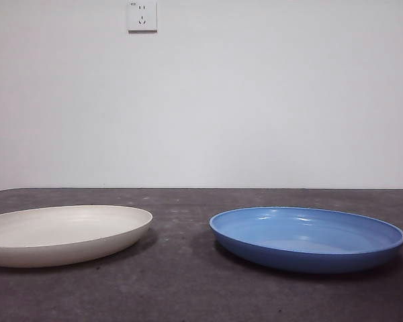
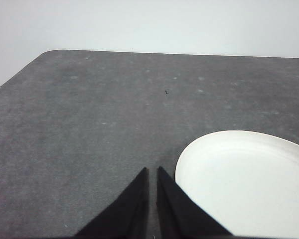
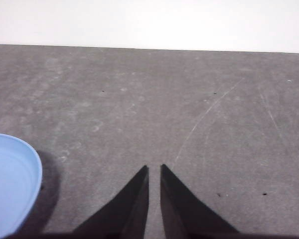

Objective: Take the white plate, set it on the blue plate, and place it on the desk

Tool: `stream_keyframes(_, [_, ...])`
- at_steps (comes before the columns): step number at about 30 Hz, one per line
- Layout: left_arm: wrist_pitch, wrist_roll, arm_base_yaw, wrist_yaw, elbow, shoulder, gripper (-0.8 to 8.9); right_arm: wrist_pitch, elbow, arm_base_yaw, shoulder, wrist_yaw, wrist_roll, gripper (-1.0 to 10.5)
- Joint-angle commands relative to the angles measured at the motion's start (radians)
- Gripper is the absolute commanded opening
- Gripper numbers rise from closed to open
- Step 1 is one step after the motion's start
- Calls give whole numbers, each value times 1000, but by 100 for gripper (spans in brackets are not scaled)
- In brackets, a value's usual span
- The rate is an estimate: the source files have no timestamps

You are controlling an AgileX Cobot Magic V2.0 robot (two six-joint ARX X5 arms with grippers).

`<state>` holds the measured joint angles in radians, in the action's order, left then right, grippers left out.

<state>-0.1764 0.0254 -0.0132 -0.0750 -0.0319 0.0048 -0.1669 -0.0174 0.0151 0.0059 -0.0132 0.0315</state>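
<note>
There are two plates on the desk (image 1: 188, 282). One is the white plate (image 1: 60, 233) and one is the blue plate (image 1: 307, 236). They lie flat, side by side, with a strip of bare desk between them, so they do not touch. The white plate has nothing in it, only faint rings inside. The blue plate has nothing in it too, and it is shiny.

There are two grippers. The left gripper (image 2: 152, 172) hangs over the desk, just beside the white plate's rim (image 2: 249, 184). Its two black jaws are close together with only a thin slit between them, and they hold nothing. The right gripper (image 3: 154, 169) hangs over bare desk, with the edge of the blue plate (image 3: 10, 184) off to one side. Its jaws are close together in the same way and hold nothing.

One wall socket (image 1: 142, 15) sits on the white wall behind the desk.
</note>
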Motion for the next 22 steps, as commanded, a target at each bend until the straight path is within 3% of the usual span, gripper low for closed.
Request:
stream_keyframes(1, [18,72,-2,3,20,-2,24,13,6,0,-2,34,86,36])
stream_keyframes(7, [15,141,3,-2,0,1,16,55,1,0,-2,92,204,10])
stream_keyframes(15, [27,265,34,7,-158,72,17,13,-142,-8,49,96,389,10])
stream_keyframes(22, [-2,275,42,-19,-360,231,16,-207,-384,-39,187,177,404,10])
